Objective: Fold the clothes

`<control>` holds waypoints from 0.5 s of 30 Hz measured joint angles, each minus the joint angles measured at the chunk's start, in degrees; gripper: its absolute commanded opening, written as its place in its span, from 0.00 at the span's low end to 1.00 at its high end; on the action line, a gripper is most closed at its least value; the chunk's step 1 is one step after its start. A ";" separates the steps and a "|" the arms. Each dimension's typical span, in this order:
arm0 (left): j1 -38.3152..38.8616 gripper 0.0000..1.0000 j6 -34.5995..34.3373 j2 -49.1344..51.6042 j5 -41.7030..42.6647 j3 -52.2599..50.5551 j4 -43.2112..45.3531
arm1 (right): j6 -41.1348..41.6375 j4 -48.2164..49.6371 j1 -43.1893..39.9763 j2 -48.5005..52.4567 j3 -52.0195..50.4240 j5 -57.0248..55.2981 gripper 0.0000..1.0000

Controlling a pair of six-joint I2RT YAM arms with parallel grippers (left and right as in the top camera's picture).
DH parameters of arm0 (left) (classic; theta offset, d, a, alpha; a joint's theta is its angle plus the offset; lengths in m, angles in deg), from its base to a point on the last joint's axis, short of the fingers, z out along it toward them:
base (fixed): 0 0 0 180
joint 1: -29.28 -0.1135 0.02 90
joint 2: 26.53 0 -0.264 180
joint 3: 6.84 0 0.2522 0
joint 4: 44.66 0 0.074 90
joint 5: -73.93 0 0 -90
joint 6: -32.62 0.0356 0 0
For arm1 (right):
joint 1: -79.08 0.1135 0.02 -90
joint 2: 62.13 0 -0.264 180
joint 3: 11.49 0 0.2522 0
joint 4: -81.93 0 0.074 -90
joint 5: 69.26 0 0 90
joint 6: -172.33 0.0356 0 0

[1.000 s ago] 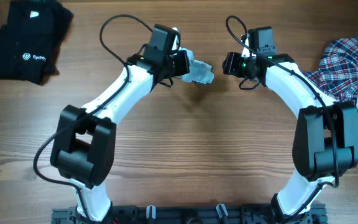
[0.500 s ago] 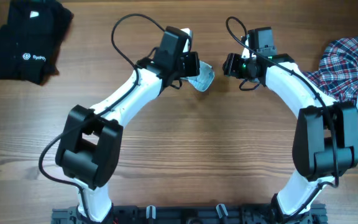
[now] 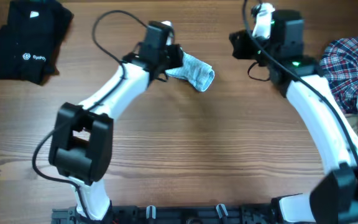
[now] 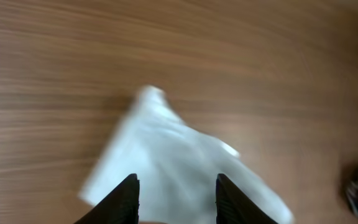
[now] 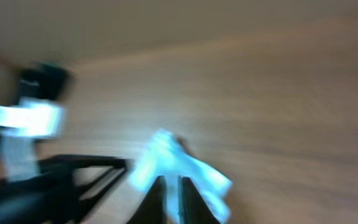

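One small pale-blue garment (image 3: 194,70) crumpled on wooden table (image 3: 197,143). Left gripper (image 4: 176,182) at its edge, jaws apart. Right gripper (image 5: 171,186) apart from it, jaws together, holding nothing.

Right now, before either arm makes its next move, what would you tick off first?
1. Pale-blue garment lying on the table: ok.
2. Garment spread flat for folding: not ok, it is bunched.
3. Left gripper open above the garment: ok.
4. Left gripper clear of the cloth: cannot tell.
5. Right gripper ready to grab: not ok, it is shut and away from the garment.
6. Plaid shirt and black garments clear of the work area: ok.
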 measured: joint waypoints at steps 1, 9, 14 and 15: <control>-1.40 0.41 0.00 0.00 -0.07 0.00 -0.44 | 1.20 0.46 0.02 -0.79 0.28 1.68 0.04; -11.10 0.57 0.04 0.00 -0.90 0.00 -8.37 | 6.78 1.62 5.42 9.77 0.46 8.31 0.04; -15.54 0.63 0.04 0.00 -0.94 0.00 -11.98 | 8.11 5.31 9.35 17.90 0.24 9.79 0.04; -16.09 0.64 0.00 0.00 -0.96 0.00 -12.44 | 8.37 5.31 9.33 18.58 0.24 9.77 0.04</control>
